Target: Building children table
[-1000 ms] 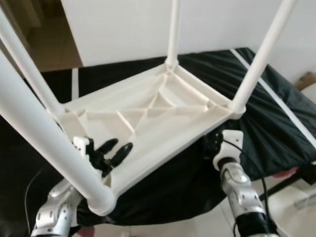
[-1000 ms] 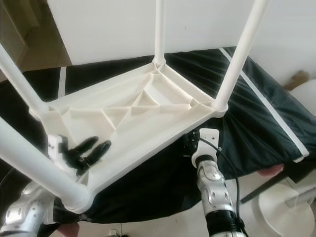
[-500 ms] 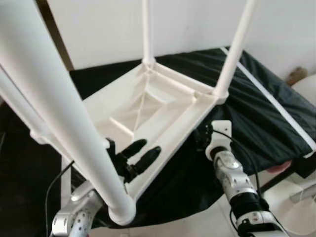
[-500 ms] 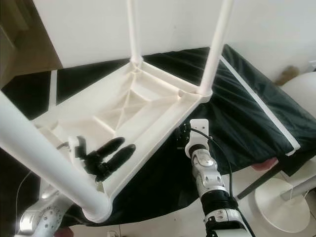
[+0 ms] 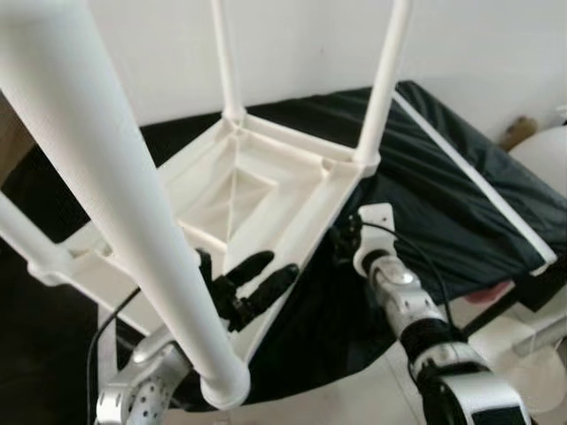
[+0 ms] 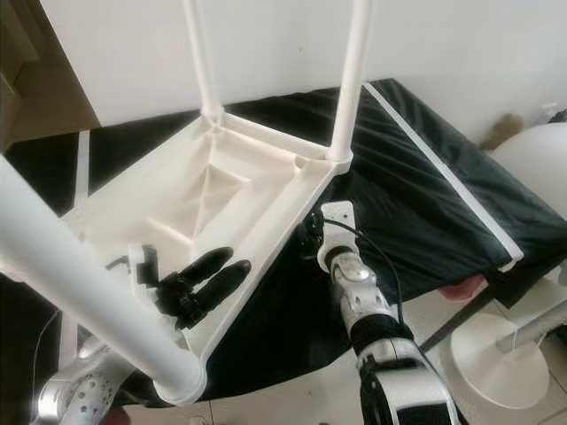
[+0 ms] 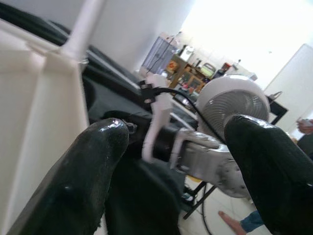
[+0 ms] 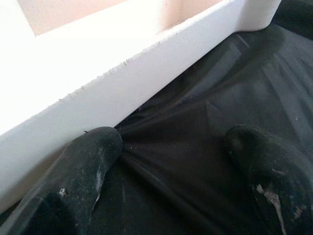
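The white plastic children's table [image 6: 221,199] lies upside down on a surface draped in black cloth [image 6: 416,186], its ribbed underside facing up. All four round legs [image 6: 353,80] look seated in their corner sockets and stand upward, one of them very close to the camera. So the leg-fitting part of the job seems finished; what is left, by my judgement, is to turn the table over and set it on its feet.

The left hand [image 6: 211,282] is at the near long edge of the tabletop, its two black fingers reaching over the rim into the underside. In the left wrist view the fingers [image 7: 83,176] are spread wide with nothing between them, so it grips nothing.

The right hand [image 5: 344,243] is tucked low against the outer side of the rim, just below the near right corner. In the right wrist view its fingers [image 8: 73,176] are also well apart, one fingertip close against the table's white edge where it meets the cloth; it holds nothing.

A white round fan [image 7: 234,100] stands beyond the black-draped surface, on the robot's right.
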`<state>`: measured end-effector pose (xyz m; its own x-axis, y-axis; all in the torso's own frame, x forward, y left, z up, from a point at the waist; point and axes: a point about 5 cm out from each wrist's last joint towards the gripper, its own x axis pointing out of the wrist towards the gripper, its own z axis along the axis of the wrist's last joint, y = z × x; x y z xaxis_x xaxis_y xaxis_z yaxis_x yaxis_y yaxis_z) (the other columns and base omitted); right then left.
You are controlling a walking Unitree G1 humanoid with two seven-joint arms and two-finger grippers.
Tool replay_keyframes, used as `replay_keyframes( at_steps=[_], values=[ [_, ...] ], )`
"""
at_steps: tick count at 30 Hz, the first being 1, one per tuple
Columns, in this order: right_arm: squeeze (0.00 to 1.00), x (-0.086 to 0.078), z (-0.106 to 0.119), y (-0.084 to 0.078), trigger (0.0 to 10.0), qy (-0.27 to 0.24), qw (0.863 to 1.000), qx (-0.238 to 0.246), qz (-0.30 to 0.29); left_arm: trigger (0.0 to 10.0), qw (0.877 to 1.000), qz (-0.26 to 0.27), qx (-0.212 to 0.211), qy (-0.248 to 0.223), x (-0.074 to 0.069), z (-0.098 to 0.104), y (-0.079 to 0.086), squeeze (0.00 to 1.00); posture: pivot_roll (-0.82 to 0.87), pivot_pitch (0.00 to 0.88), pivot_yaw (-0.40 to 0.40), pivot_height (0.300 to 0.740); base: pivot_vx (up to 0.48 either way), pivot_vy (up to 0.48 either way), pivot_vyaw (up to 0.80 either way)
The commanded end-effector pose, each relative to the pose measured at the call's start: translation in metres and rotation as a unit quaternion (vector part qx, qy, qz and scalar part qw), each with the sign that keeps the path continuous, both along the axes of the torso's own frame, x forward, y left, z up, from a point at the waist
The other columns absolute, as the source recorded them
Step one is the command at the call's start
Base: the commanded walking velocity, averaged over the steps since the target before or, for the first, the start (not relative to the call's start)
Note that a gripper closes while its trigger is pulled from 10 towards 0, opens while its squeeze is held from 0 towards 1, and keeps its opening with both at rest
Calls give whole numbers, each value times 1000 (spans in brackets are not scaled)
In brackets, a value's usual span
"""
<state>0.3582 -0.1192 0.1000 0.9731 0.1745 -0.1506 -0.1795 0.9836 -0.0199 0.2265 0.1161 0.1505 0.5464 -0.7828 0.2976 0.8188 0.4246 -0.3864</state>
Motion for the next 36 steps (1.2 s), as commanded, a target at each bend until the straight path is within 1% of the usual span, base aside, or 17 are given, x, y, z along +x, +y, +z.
replay_keyframes(
  at_steps=[1,5,8,11,14,15,17,19,20,21,22,23,26,29,30,33,36],
  values=[
    [0,-1,0,21,10000,3,999,3,45,10000,999,-38,-13,-13,-6,3,-5,0,58,64,32,740,0,0,0],
    [0,4,6,32,10000,-6,998,1,69,10000,999,-45,-19,-14,-9,5,-9,0,61,68,30,740,0,0,0],
    [0,4,6,32,10000,-6,998,1,69,10000,999,-45,-19,-14,-9,5,-9,0,61,68,30,740,0,0,0],
    [0,5,10,34,10000,-20,997,-3,69,10000,998,-51,-21,-16,-10,7,-15,0,67,69,22,740,0,0,0],
    [0,4,8,17,10000,-35,999,2,2,10000,999,-33,-1,-16,-6,3,-13,0,69,74,15,740,0,0,0],
    [0,4,8,17,10000,-35,999,2,2,10000,999,-33,-1,-16,-6,3,-13,0,69,74,15,740,0,0,0],
    [0,1,5,4,10000,-38,998,20,-46,10000,1000,-20,10,-17,-2,3,-5,0,65,78,17,740,0,0,0],
    [0,1,5,4,10000,-38,998,20,-46,10000,1000,-20,10,-17,-2,3,-5,0,65,78,17,740,0,0,0],
    [0,-4,3,-8,10000,-48,995,22,-87,10000,1000,-12,17,-23,2,7,4,0,62,76,18,740,0,0,0],
    [0,-4,3,-8,10000,-48,995,22,-87,10000,1000,-12,17,-23,2,7,4,0,62,76,18,740,0,0,0],
    [0,-8,2,-12,10000,-53,993,23,-106,10000,999,-7,25,-29,6,9,11,0,55,74,24,740,0,0,0],
    [0,-8,2,-12,10000,-53,993,23,-106,10000,999,-7,25,-29,6,9,11,0,55,74,24,740,0,0,0],
    [0,-16,-1,-16,10000,-60,991,34,-118,10000,998,-2,43,-39,16,13,23,0,42,72,36,740,0,0,0],
    [0,-16,-1,-15,10000,-61,991,35,-115,10000,998,-7,45,-41,18,14,24,0,33,71,45,740,0,0,0],
    [0,-13,-1,-14,10000,-60,992,33,-106,10000,998,-23,46,-46,19,17,21,0,24,68,57,740,0,0,0],
    [0,-11,0,-14,10000,-58,992,33,-103,10000,997,-32,45,-48,20,18,19,0,24,68,57,740,0,0,0],
    [0,-5,7,-14,10000,-65,995,29,-75,10000,996,-58,38,-53,14,21,7,0,20,69,64,740,0,0,0]
  ],
)
